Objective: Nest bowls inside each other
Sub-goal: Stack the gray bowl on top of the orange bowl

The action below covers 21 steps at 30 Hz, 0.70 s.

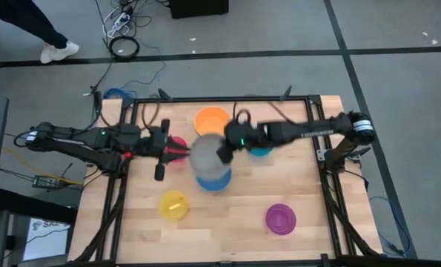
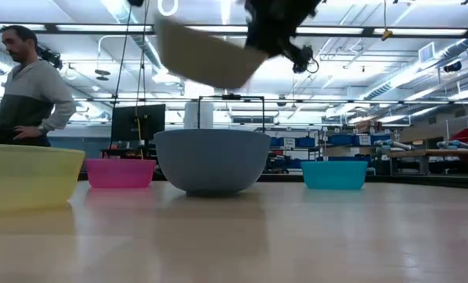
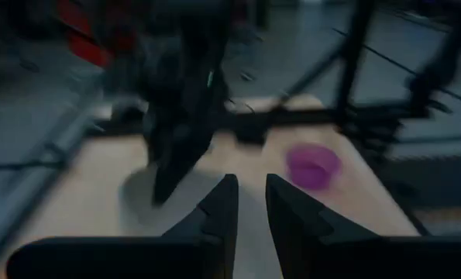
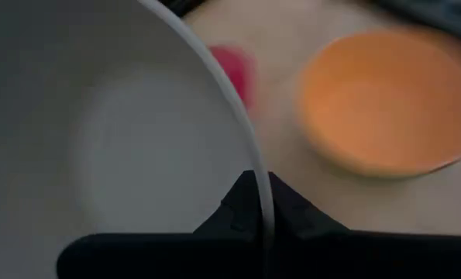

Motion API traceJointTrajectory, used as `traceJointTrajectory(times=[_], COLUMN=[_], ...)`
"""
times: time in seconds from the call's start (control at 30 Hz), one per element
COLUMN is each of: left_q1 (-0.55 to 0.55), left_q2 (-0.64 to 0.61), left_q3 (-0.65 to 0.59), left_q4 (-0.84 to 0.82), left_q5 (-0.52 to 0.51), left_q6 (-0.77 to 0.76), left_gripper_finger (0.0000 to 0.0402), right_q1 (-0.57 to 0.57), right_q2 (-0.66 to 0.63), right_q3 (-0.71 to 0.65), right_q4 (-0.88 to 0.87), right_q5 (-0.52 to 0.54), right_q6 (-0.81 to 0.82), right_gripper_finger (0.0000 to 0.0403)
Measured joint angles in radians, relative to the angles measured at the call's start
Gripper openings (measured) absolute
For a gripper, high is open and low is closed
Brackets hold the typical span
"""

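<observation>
A grey-white bowl (image 1: 207, 154) hangs tilted in the air above the blue bowl (image 1: 214, 180), with my right gripper (image 1: 222, 152) shut on its rim. In the low view the lifted bowl (image 2: 210, 55) is well above the blue bowl (image 2: 211, 161), which stands on its base on the table. My left gripper (image 1: 174, 152) hovers over the pink bowl (image 1: 178, 144) at the left, its fingers (image 3: 222, 205) a little apart with nothing between them. The orange (image 1: 211, 120), teal (image 1: 262, 152), yellow (image 1: 173, 205) and purple (image 1: 280, 219) bowls rest on the table. My right gripper holds the grey-white bowl by its rim (image 4: 255, 167), one finger inside the bowl and one outside. The fingers slant down from the table's right side. The bowl is lifted clear, tilted, with its far side higher than the held edge (image 2: 253, 55).
A black frame (image 1: 309, 100) runs round the wooden table. A person (image 2: 29, 94) stands beyond the table's far side in the low view. Bare wood lies between the yellow and purple bowls near the front edge.
</observation>
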Motion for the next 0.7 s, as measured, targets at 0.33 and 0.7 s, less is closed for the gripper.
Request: traceJointTrajectory(times=[0.33,0.7], left_q1=[0.000,0.000], left_q2=[-0.009,-0.012], left_q3=[0.079,0.075], left_q4=[-0.085,-0.291], left_q5=[-0.214,-0.335], left_q6=[0.070,-0.007], left_gripper_finger=[0.0076,0.0076], right_q1=[-0.374,-0.500], right_q2=[0.039,0.182], right_q3=[0.004,0.003], right_q4=[-0.001,0.170], right_q5=[-0.100,-0.317], right_q6=[-0.185,-0.206], right_gripper_finger=[0.0000,0.0000])
